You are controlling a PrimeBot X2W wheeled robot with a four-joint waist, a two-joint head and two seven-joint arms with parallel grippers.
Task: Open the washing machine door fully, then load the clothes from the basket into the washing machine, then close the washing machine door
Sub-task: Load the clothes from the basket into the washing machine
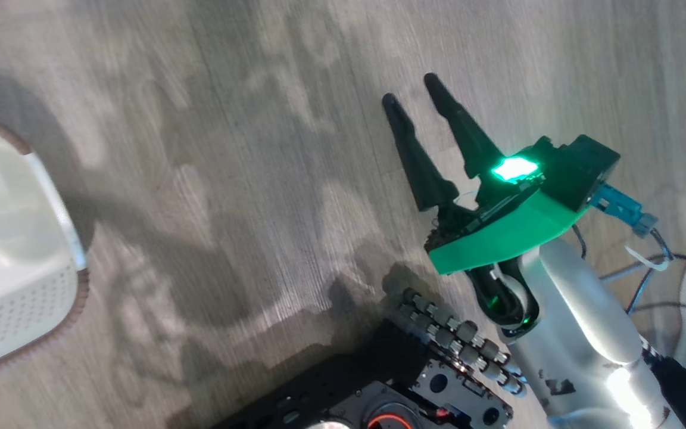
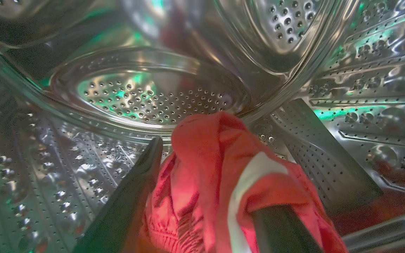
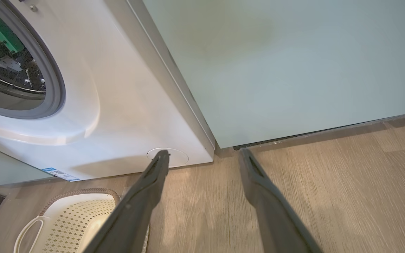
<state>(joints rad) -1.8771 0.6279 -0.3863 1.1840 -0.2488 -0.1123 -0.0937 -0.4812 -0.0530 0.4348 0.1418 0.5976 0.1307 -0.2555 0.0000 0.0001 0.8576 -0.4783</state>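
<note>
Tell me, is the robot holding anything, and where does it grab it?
The left gripper is open and does not grip the red clothes between its fingers, inside the drum. The right gripper holds nothing.

Inside the steel drum (image 2: pixel 160 102), the left gripper (image 2: pixel 202 175) is crowded by a red garment (image 2: pixel 206 168) bunched between and over its fingers, with a raised drum paddle (image 2: pixel 325 154) close on one side; the perforated back wall beyond lies open. The right gripper (image 1: pixel 417 104) hangs over bare wooden floor (image 1: pixel 230 179) with its fingers spread and nothing between them. Ahead of it, the washing machine (image 3: pixel 125 105) and the pale green cabinet (image 3: pixel 276 63) block the way. The basket (image 3: pixel 72 218) stands on the floor near the machine's front, its visible floor bare.
</note>
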